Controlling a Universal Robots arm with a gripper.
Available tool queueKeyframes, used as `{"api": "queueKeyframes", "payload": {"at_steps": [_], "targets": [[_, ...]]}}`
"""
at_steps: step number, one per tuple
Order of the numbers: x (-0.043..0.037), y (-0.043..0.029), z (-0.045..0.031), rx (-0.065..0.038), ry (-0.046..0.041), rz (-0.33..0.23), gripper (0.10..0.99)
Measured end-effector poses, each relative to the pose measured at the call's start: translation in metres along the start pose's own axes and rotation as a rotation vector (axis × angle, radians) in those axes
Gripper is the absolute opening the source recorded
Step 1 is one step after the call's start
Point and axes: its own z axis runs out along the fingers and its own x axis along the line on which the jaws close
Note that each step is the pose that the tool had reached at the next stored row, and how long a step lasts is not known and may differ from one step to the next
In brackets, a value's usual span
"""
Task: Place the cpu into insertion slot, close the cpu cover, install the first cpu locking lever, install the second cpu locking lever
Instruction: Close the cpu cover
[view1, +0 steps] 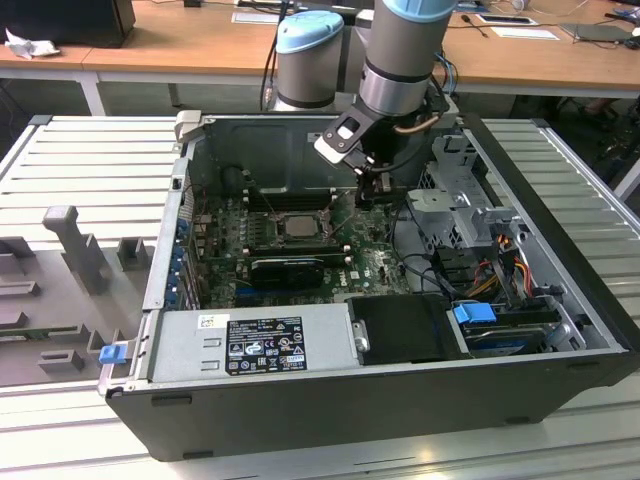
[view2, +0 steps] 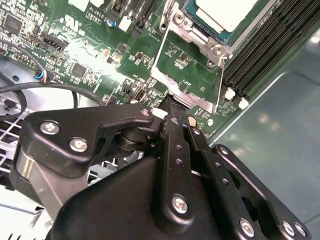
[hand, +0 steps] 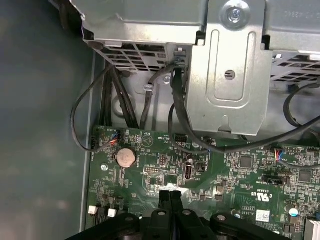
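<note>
The cpu (view1: 298, 225) lies flat in the insertion slot (view1: 272, 226) on the green motherboard (hand: 235, 175), inside the open computer case (view1: 400, 400) that sits on the slatted counter (view1: 90, 160). In the second wrist view the cpu cover (view2: 190, 97) stands open beside the seated chip, with board showing through its window. The jaws are pressed together with no gap and touch the cover's free edge; I cannot tell whether they pinch it. In the exterior view they hang at two o'clock of the cpu, below the arm (view1: 400, 70).
</note>
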Motion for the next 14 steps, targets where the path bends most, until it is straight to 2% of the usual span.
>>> {"api": "queueKeyframes", "payload": {"at_steps": [3,6,10,12,14], "targets": [[0.0006,-0.0074,0.0001,0.0,0.0,0.0,0.106],[0.002,-0.0242,0.0002,0.0,-0.0001,0.0,0.106],[0.0028,-0.035,0.0004,0.0,0.0,0.0,0.106],[0.0035,-0.0434,0.0007,0.0,0.0,0.0,0.106],[0.0039,-0.0479,0.0012,0.0,-0.0001,0.0,0.106]]}}
